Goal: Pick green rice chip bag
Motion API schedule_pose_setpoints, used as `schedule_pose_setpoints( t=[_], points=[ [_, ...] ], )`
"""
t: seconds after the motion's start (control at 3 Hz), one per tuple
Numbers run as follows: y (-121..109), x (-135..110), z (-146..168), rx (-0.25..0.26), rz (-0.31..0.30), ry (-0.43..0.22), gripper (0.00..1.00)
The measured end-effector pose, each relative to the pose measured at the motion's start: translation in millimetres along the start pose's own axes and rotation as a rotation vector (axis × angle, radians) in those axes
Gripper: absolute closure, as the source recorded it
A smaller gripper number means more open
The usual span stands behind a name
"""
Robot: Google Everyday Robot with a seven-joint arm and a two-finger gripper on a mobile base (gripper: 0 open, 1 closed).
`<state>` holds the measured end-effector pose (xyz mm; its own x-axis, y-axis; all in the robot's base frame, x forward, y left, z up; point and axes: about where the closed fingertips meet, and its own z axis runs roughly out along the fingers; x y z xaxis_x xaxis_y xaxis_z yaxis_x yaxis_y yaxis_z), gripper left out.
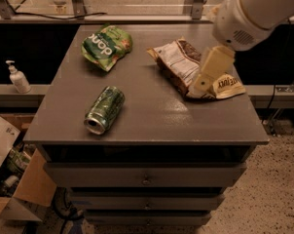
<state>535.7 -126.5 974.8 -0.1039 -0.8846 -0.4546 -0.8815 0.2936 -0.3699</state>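
Note:
The green rice chip bag (106, 47) lies flat at the back left of the grey cabinet top (147, 116), white lettering up. My gripper (210, 72) hangs from the white arm (254, 13) at the upper right, over the right part of the top. It is above the brown-and-cream snack bag (191, 67) and far to the right of the green bag. Nothing shows in the gripper.
A green drink can (104, 109) lies on its side at the front left of the top. A white pump bottle (18, 77) stands on a ledge to the left. Cardboard boxes (15, 179) sit on the floor at the lower left. Drawers (147, 179) are below.

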Motion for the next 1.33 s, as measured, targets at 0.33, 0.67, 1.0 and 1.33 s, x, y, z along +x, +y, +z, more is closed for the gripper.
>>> schedule_pose_setpoints(
  t=[0.33,0.67,1.0,1.33],
  points=[
    [-15,-56,13,0.017,-0.033,-0.096,0.0],
    [-12,-61,21,0.015,-0.038,-0.109,0.0],
    [-10,-75,50,0.002,-0.043,-0.139,0.0],
    [-13,-95,91,-0.005,-0.053,-0.164,0.0]
  ],
)
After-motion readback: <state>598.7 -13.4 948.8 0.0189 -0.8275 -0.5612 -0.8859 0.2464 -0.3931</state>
